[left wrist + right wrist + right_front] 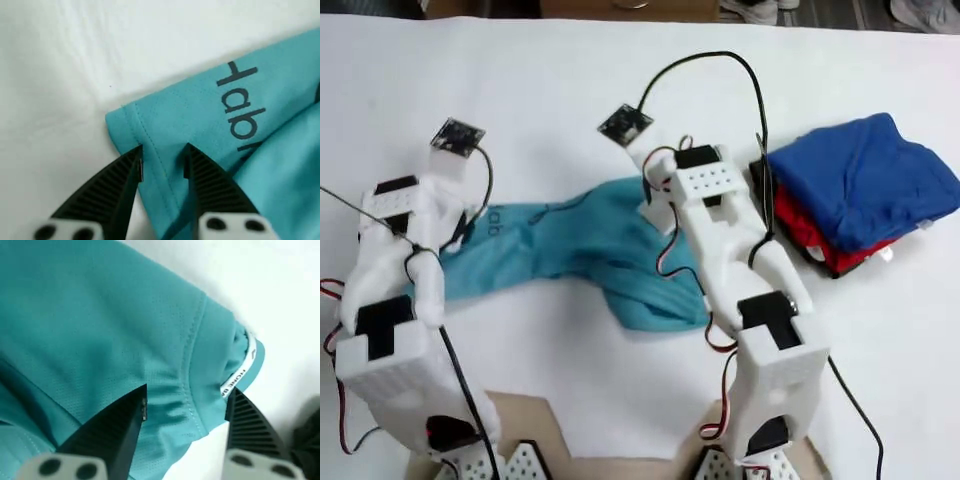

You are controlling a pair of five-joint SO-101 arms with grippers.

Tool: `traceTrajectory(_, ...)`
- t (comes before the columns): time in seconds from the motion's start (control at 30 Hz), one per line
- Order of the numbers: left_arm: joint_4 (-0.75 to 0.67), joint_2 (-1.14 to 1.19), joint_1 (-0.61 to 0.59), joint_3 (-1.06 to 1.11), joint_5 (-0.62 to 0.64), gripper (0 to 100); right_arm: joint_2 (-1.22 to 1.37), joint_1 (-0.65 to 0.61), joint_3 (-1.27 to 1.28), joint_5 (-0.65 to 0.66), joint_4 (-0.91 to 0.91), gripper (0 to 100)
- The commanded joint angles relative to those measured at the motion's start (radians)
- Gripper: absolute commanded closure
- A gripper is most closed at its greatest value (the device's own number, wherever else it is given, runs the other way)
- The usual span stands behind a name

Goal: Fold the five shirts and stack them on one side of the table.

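A: Entry one. Where is the crumpled teal knit shirt?
B: On the white-covered desk, stretched in a long rumpled band between the two arms. One end lies by the left arm; the other bunches beside the right arm.
A: Left jaws?
B: Partly open. They sit at a hemmed corner of the shirt, one black ribbed tip on each side of the stitched edge, near the dark lettering. Cannot tell whether they touch the cloth.
A: Right jaws?
B: Spread wide, gripping nothing. They hang over the shoulder seam beside the collar, which carries a white printed band.
A: Anything folded?
B: A pile at the desk's right side, apart from the teal shirt. A folded blue shirt is on top, a folded red shirt lies beneath it, and a dark layer shows at the bottom edge.
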Motion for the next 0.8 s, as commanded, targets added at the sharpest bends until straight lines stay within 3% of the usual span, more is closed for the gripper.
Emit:
traceTrajectory(0.0,-0.008,0.028,0.008,-0.071,0.003,86,-0.005,0.002,-0.046,0.0,0.007,75.5)
traceTrajectory(0.17,0.02,0.066,0.008,-0.134,0.003,98,-0.005,0.002,-0.043,0.0,0.007,75.5)
traceTrajectory(0.77,0.308,0.063,0.012,-0.519,0.043,98,-0.002,0.002,-0.04,-0.003,0.007,75.5)
